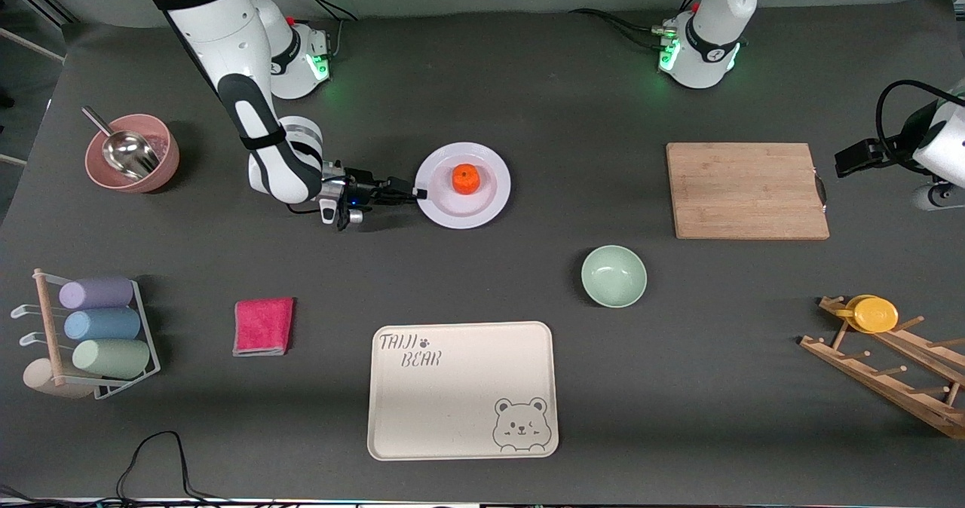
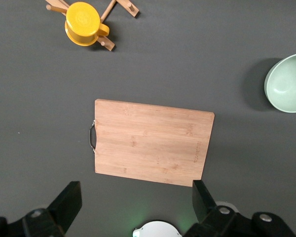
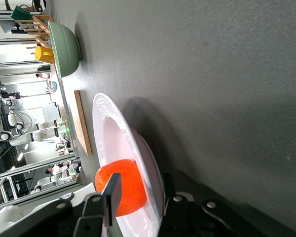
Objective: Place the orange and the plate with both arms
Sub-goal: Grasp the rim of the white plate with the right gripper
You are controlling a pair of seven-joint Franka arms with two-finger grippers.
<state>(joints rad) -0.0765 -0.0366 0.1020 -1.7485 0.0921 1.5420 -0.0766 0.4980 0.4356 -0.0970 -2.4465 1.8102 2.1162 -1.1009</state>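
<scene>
The white plate [image 1: 467,211] lies flat on the dark table midway between the arm bases' ends, with the orange [image 1: 466,179] on its centre. My right gripper [image 1: 417,192] is low at the plate's rim on the side toward the right arm's end. In the right wrist view the gripper [image 3: 140,185] is open, one finger over the rim of the plate [image 3: 113,128] and one under it, with the orange [image 3: 128,173] just past the upper finger. My left gripper [image 1: 848,163] is open and empty, raised at the left arm's end, and its view [image 2: 135,192] looks down past the wooden board.
A wooden cutting board [image 1: 746,190] lies toward the left arm's end. A pale green bowl [image 1: 614,275] and the beige bear tray [image 1: 462,390] sit nearer the camera. A pink bowl with a scoop [image 1: 132,154], a red cloth [image 1: 264,325], a cup rack [image 1: 98,335] and a yellow cup [image 1: 874,314] on a wooden rack are around.
</scene>
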